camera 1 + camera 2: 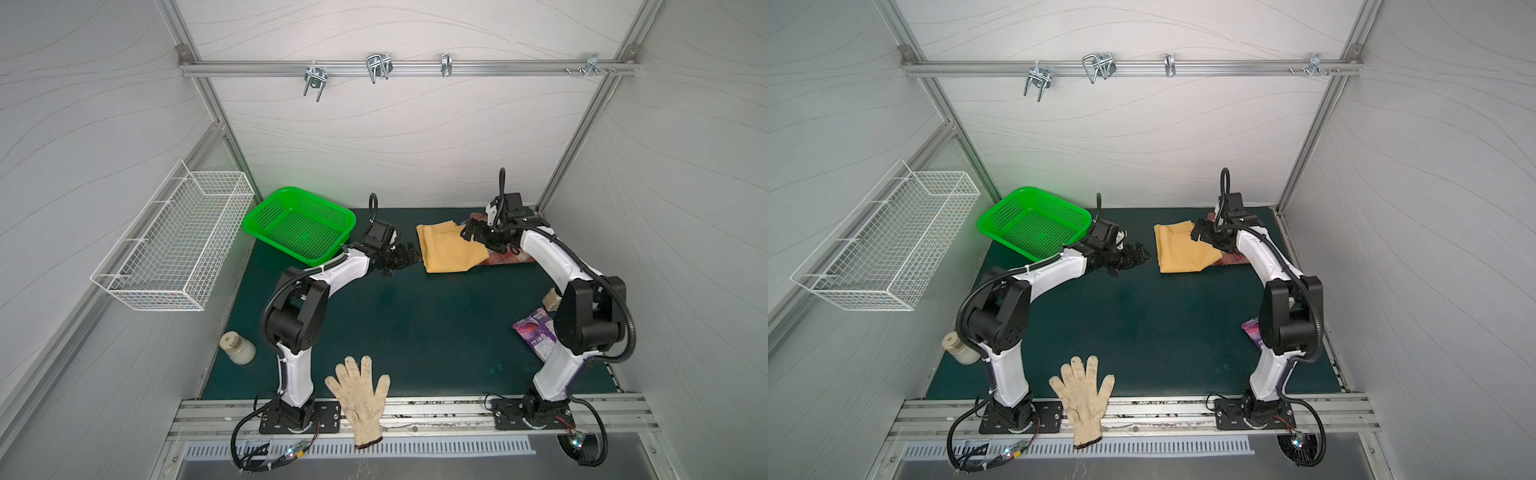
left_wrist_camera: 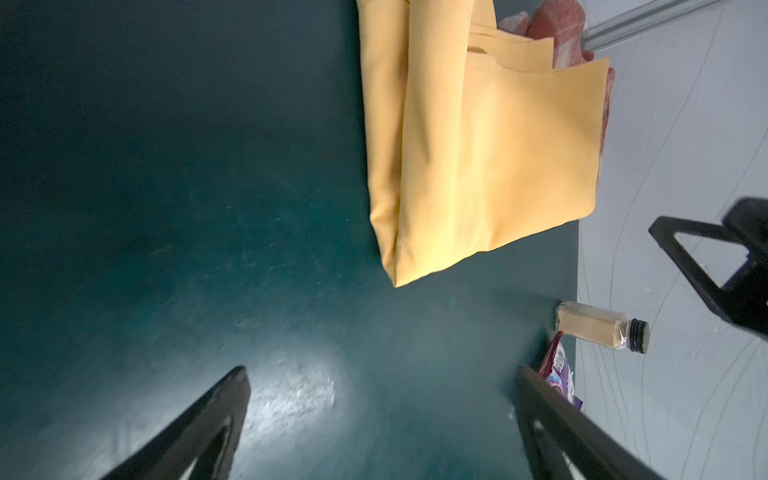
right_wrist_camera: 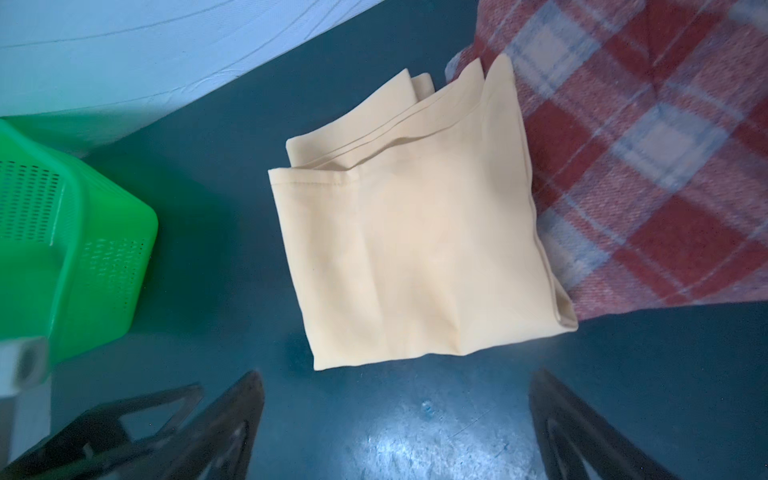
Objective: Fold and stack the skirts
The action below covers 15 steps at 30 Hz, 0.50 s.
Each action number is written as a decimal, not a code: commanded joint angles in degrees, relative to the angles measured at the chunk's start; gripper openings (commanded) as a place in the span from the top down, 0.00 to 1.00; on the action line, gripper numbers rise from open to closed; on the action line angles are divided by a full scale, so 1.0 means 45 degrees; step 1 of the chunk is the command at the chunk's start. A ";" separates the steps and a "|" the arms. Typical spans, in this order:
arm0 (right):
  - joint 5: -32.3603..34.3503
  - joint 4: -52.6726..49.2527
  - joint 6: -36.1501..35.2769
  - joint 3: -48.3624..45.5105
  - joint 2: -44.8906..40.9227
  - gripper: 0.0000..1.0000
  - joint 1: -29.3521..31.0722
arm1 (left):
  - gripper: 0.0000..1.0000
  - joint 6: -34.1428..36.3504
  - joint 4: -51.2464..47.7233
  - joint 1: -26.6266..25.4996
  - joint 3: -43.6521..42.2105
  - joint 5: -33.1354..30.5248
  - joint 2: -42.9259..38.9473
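The left arm [image 1: 345, 266] rises from its base at the near edge, bends at the elbow and reaches toward the far middle of the mat [image 1: 415, 332]. The left gripper [image 1: 406, 255] points sideways at the yellow skirt [image 1: 446, 251] and stays apart from it. Its fingers [image 2: 216, 415] stand wide apart with nothing between them.

The right arm [image 1: 544, 249] also bends at the elbow and leans to the far side. The right gripper [image 1: 469, 233] hangs over the right part of the yellow skirt. Its fingers [image 3: 232, 415] are spread wide too and hold nothing.

There are two skirts. The yellow one is folded at the far right of the mat, and its right edge lies on the plaid skirt [image 1: 513, 259], which is spread under it toward the corner.

There is also one green basket [image 1: 299, 224], one wire basket [image 1: 174, 245] on the left wall, one glove [image 1: 359, 399], one purple packet [image 1: 536, 334], one white jar [image 1: 237, 348] and one small bottle [image 2: 602, 328].

Only the top views show the glove, the jar and the wire basket. In the left wrist view the small bottle stands upright with a black cap; in a top view the right arm hides most of it. The right wrist view shows the layered edges of the yellow skirt and the red and cream checks of the plaid one.
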 commanded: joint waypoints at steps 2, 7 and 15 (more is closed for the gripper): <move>-0.0693 0.1252 0.0464 -0.1392 -0.1304 0.01 -0.0116 | 0.01 0.0194 -0.0436 -0.0208 0.2302 0.0648 0.1903; -0.0992 0.1673 0.0603 -0.2641 -0.2567 0.01 -0.0140 | 0.01 0.0670 -0.1957 -0.0491 0.5285 0.0570 0.4099; -0.1703 0.1891 0.0869 -0.3332 -0.3697 0.01 -0.0146 | 0.06 0.0683 -0.3884 -0.0783 0.8417 -0.0430 0.6313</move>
